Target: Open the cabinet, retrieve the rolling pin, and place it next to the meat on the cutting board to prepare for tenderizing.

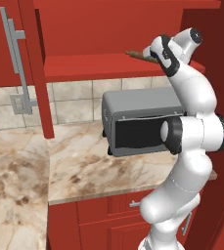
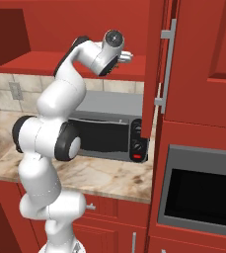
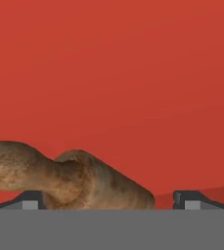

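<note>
**Cabinet open, claw at the rolling pin, grasp not yet made**

Left base view: the cabinet [image 1: 108,29] stands open, its left door [image 1: 15,63] swung out with the silver bar handle showing. The arm reaches up to the red inner shelf [image 1: 99,66], and one brown end of the rolling pin [image 1: 138,55] pokes out just left of the wrist, lying on that shelf. Below, a grey toaster oven [image 1: 140,119] sits on the marble surface [image 1: 84,166]. Opening the cabinet is done.

Right base view: the arm bends over the toaster oven [image 2: 109,131] with the hand pushed into the cabinet opening; the right door [image 2: 156,69] hangs open beside it. A built-in oven [image 2: 201,195] fills the tall unit on the right. The cutting board and the meat are not to be placed from here.

Hand view: the rolling pin [image 3: 59,178] lies close in front, its knobbed end and part of the barrel sitting between the two fingertips [image 3: 30,200], against the red cabinet interior. The claw [image 3: 111,201] is spread wide, the tips well apart on either side of the wood and not pressing it.

Left to do, as I judge it: close on the pin, lift it out, carry it to the board and set it beside the meat.
</note>
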{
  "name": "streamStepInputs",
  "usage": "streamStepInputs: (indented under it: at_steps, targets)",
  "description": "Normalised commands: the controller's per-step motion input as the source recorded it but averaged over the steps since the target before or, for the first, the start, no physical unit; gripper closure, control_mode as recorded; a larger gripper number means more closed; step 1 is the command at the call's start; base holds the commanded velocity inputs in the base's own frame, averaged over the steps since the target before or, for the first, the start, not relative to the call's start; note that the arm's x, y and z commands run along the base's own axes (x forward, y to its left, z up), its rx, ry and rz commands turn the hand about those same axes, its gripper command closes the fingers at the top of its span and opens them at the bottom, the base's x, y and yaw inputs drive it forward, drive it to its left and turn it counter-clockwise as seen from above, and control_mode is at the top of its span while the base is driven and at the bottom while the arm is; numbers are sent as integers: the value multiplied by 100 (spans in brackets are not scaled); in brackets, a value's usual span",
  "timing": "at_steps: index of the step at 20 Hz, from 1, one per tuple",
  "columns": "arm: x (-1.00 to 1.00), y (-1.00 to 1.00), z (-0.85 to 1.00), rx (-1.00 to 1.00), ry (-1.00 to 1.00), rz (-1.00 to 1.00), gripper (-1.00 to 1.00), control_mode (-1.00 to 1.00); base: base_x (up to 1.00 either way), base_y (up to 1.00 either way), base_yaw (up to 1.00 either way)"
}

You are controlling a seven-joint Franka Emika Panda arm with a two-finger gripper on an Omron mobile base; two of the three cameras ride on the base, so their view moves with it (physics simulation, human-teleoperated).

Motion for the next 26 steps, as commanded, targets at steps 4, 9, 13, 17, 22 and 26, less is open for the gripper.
streamStepInputs:
  at_steps: [4,9,13,17,22,26]
  targets:
    - [0,-24,-33,0,0,16,-100,-100,0,0,0]
    - [0,-15,-37,0,-1,16,100,-100,0,0,0]
    - [0,0,-40,-3,-4,17,100,-100,0,0,0]
    - [-9,-1,-37,-1,-10,17,100,-100,0,0,0]
    - [-43,0,-38,0,-24,18,100,-100,0,0,0]
    - [-79,0,-37,0,-32,17,100,-100,0,0,0]
